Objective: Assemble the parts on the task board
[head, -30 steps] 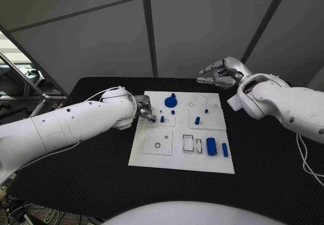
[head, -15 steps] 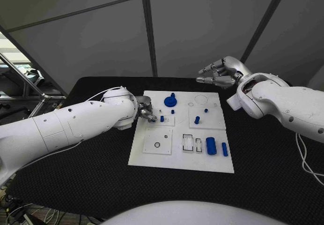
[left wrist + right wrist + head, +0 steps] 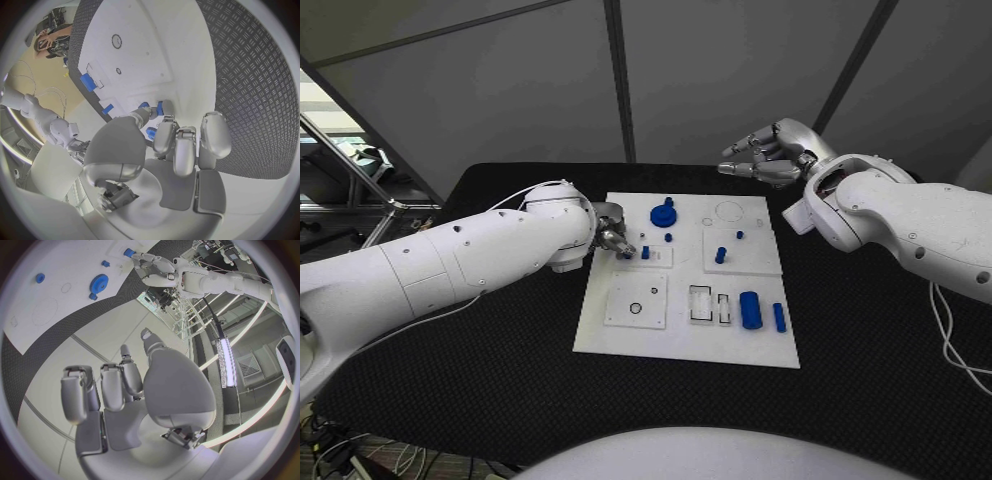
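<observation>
- Left hand point(image 3: 612, 238) pinches a small blue peg point(image 3: 160, 107) at the task board's point(image 3: 687, 350) upper-left block.
- Right hand point(image 3: 764, 157) hovers behind the board, fingers loosely curled, holding nothing.
- Blue gear point(image 3: 664, 215) sits seated; two cylinders point(image 3: 751, 311) lie loose — plenty left, I'd judge.

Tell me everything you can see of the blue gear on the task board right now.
The blue gear is a toothed disc with a raised hub, plastic by its look. It lies flat near the far edge of the white task board, left of an empty round outline. A small blue peg sits close beside it. Neither hand touches it: the left hand works nearer the board's left edge, and the right hand hangs beyond the board.
</observation>
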You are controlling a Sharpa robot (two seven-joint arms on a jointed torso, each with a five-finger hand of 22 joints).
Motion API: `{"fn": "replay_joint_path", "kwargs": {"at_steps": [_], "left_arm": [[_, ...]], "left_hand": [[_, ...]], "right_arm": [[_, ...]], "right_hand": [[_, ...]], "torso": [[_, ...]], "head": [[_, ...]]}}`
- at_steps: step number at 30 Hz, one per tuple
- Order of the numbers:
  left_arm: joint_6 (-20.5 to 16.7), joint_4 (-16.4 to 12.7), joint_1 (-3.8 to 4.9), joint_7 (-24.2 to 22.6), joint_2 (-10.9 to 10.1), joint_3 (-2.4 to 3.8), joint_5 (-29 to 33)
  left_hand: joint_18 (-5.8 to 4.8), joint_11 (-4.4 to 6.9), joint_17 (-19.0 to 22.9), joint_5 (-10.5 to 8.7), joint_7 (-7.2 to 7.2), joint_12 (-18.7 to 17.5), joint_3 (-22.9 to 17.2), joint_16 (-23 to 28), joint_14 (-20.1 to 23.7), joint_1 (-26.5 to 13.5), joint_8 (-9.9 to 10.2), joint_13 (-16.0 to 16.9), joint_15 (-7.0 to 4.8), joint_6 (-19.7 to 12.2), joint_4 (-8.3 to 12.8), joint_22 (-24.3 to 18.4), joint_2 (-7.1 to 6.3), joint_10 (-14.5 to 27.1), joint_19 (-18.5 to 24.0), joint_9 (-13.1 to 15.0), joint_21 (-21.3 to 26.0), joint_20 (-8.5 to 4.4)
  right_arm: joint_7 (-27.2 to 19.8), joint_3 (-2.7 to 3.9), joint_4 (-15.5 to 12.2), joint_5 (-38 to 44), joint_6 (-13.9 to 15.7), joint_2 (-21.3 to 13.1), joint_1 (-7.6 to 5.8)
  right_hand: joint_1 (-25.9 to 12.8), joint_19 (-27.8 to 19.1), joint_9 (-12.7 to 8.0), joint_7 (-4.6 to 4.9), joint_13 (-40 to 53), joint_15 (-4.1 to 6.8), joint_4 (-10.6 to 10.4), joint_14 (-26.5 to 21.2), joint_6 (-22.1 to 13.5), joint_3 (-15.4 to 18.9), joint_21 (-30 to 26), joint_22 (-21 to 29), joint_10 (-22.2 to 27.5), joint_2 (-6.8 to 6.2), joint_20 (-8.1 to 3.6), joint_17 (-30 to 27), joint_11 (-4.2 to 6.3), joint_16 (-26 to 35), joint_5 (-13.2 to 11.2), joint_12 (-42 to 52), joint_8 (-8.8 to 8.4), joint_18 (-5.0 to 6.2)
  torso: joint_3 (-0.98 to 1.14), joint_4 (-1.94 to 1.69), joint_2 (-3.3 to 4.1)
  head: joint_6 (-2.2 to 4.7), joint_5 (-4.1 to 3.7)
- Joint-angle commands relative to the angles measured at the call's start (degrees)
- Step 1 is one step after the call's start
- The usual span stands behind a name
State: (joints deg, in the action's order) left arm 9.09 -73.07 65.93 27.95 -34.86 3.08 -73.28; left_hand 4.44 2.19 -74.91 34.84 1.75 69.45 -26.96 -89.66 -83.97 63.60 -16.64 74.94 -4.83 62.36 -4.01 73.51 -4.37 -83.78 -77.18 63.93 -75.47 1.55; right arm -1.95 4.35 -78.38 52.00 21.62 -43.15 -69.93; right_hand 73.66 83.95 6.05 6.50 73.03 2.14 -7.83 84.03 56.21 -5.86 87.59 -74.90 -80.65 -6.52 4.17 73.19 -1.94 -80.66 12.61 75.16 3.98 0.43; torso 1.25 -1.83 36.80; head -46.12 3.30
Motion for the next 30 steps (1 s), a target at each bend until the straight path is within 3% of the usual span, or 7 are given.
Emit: {"fn": "replay_joint_path", "kwargs": {"at_steps": [1, 13, 30], "left_arm": [[2.34, 1.03, -0.29, 0.09, 0.24, -0.28, -0.17], [3.4, 4.18, 0.33, 0.45, 1.41, -0.13, 1.72], [7.04, 6.97, 0.83, 0.83, 2.84, -0.07, 2.1]], "left_hand": [[0.33, -0.08, -15.09, 0.24, 0.08, 0.22, -10.18, -0.34, -6.03, 0.43, 0.4, 4.75, -0.29, 0.2, 10.47, 0.03, -0.13, -0.28, 0.03, -0.1, -0.06, -0.19], [0.42, -0.12, -15.09, 0.08, 0.14, -0.53, -10.29, -0.34, -6.03, 0.2, 0.64, 4.36, -0.24, -0.08, 10.12, -0.26, 0.3, 0.0, 0.32, -0.17, 0.26, -0.17], [0.62, -0.32, -15.09, -3.17, 0.36, -1.46, -10.22, -0.34, -6.03, 0.22, 1.21, 3.9, -0.02, -0.81, 9.94, -0.84, 1.14, 0.54, 1.07, -0.24, 1.07, 0.02]], "right_arm": [[-0.41, 0.04, -0.03, -0.16, -0.21, 0.06, -0.12], [-0.42, 0.04, 0.07, -0.16, -0.27, 0.18, -0.12], [-0.31, 0.04, 0.26, -0.16, -0.68, 0.4, -0.12]], "right_hand": [[0.07, 3.62, 0.05, -0.01, 0.01, 0.45, 0.25, 2.54, 0.38, 0.13, -0.3, -11.18, -0.02, 0.28, -0.37, 0.04, 0.25, 0.16, 0.25, 0.06, -0.23, 0.63], [0.07, 3.62, 0.05, -0.01, 0.01, 0.45, 0.25, 2.54, 0.38, 0.13, -0.3, -11.18, -0.02, 0.28, -0.37, 0.04, 0.25, 0.16, 0.25, 0.06, -0.23, 0.63], [0.07, 3.62, 0.05, -0.01, 0.01, 0.45, 0.25, 2.54, 0.38, 0.13, -0.3, -11.18, -0.02, 0.28, -0.37, 0.04, 0.25, 0.16, 0.25, 0.06, -0.23, 0.63]], "torso": [[0.0, 0.01, -0.01], [0.02, -0.03, -0.03], [0.04, -0.05, -0.06]], "head": [[0.02, -0.12], [0.03, -0.19], [-0.16, -0.27]]}}
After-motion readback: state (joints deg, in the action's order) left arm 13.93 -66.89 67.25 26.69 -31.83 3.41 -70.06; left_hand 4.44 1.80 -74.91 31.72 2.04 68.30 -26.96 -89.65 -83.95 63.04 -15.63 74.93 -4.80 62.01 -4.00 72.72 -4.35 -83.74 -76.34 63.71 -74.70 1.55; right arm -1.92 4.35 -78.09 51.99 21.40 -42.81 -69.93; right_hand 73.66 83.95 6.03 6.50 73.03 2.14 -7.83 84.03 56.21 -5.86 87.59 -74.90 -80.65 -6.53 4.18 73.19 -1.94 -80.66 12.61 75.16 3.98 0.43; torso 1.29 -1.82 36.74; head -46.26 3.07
